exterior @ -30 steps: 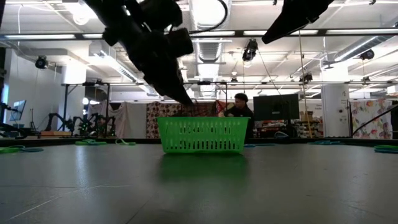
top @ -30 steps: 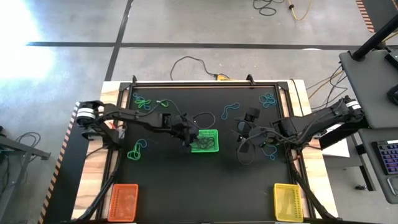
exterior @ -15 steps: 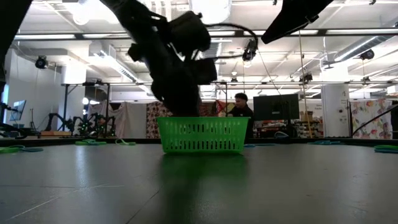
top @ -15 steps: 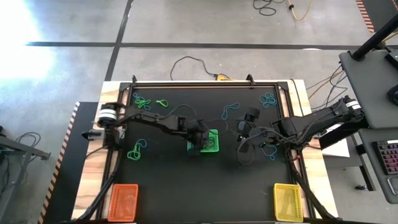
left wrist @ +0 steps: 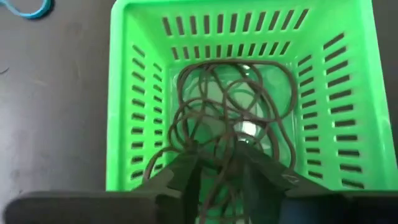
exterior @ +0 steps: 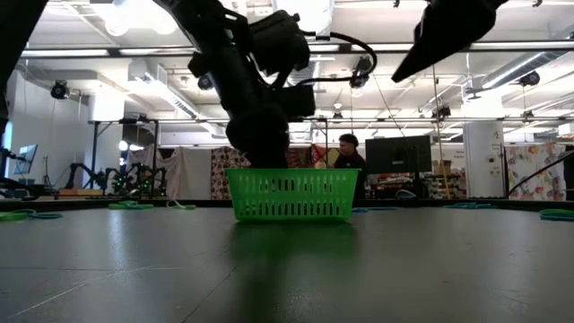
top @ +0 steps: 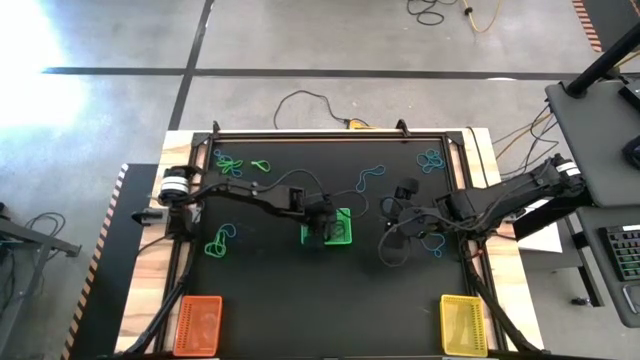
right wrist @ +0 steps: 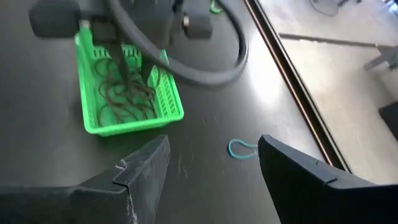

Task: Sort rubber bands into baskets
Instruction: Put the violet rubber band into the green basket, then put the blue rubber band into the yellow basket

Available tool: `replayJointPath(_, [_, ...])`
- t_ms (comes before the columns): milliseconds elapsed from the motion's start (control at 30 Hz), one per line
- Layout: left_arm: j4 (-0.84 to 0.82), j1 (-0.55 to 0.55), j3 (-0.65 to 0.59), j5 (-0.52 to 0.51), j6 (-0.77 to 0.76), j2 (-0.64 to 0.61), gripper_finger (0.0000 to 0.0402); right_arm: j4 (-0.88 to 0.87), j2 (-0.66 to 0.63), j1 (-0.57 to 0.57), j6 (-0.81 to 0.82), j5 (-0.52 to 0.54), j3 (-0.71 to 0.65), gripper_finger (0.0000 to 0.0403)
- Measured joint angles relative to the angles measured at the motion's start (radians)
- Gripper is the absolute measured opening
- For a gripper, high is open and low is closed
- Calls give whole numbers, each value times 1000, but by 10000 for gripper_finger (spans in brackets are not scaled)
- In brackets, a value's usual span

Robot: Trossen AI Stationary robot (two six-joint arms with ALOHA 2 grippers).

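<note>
Left gripper [left wrist: 221,171] over green basket [left wrist: 124,93], bands [left wrist: 230,112] inside

grey floor [top: 330,50], bright ceiling lights [exterior: 134,18]

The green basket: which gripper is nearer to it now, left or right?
Left. The left gripper is directly over the green basket, fingers down among the rubber bands inside. The right gripper stands open, off to the basket's side above bare table.
</note>
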Motion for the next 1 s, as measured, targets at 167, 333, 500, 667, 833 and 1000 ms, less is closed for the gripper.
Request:
replayJointPath(167, [-4, -8, -14, 0, 0, -63, 146, -1, 0, -15, 9, 0, -17, 237])
replayJointPath(333, [-58, -12, -28, 3, -23, -152, 187, 15, 0, -39, 44, 0, -53, 237])
replayJointPath(500, [-51, -10, -129, -31, -17, -281, 206, 91, 0, -74, 140, 3, -127, 238])
replayJointPath(667, [105, -9, -295, -84, -28, -422, 209, 298, 4, -134, 154, 22, -262, 238])
replayJointPath(833, [350, -15, -463, -70, -108, -524, 209, 593, 4, -247, 83, 43, -373, 238])
replayJointPath(1000, [500, -32, -594, -33, -180, -563, 209, 655, 4, -424, -39, -257, -400, 260])
